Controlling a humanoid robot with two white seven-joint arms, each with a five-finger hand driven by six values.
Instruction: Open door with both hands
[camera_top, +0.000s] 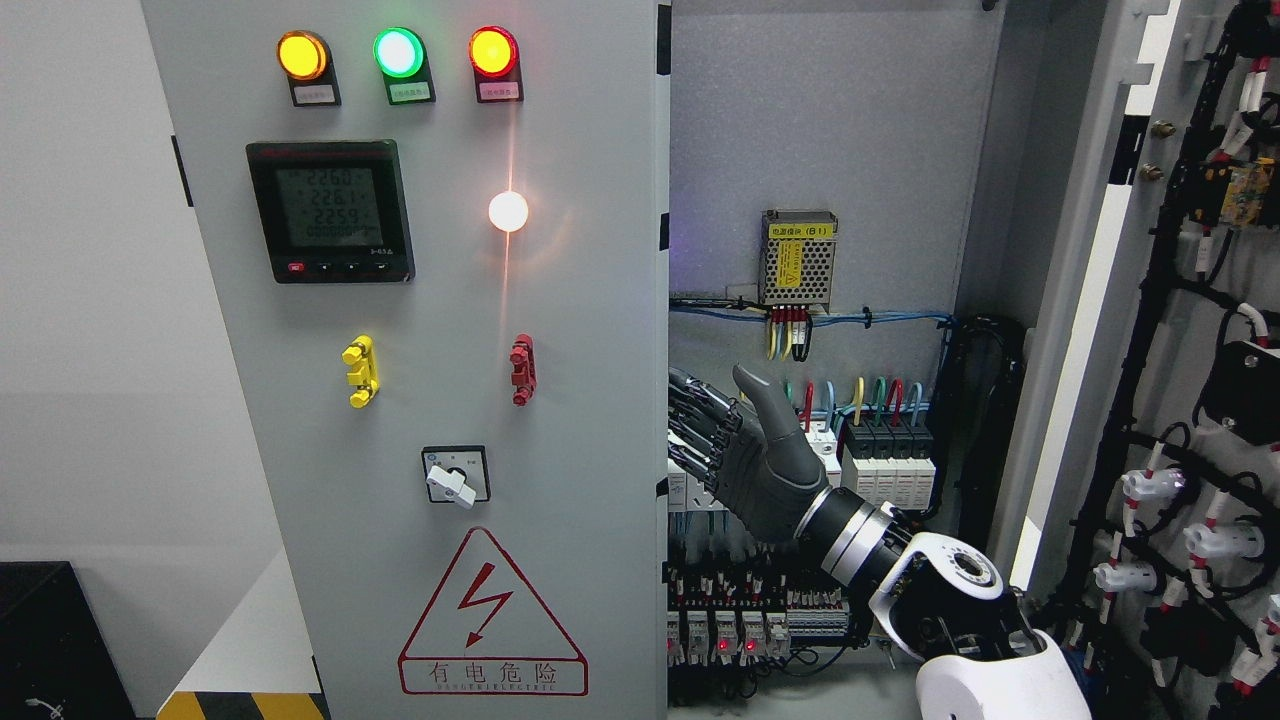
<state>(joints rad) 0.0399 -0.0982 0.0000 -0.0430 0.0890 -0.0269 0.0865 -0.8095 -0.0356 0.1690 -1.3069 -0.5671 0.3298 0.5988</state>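
I see the grey left door (440, 400) filling the middle-left of the frame, carrying three lit lamps, a meter, a switch and a shock warning. The right door (1090, 300) stands swung open at far right.

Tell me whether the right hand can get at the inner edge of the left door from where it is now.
Probably yes. The right hand is inside the open cabinet with its fingers extended at the left door's free edge, and nothing shows between them. Whether they touch it I cannot tell.
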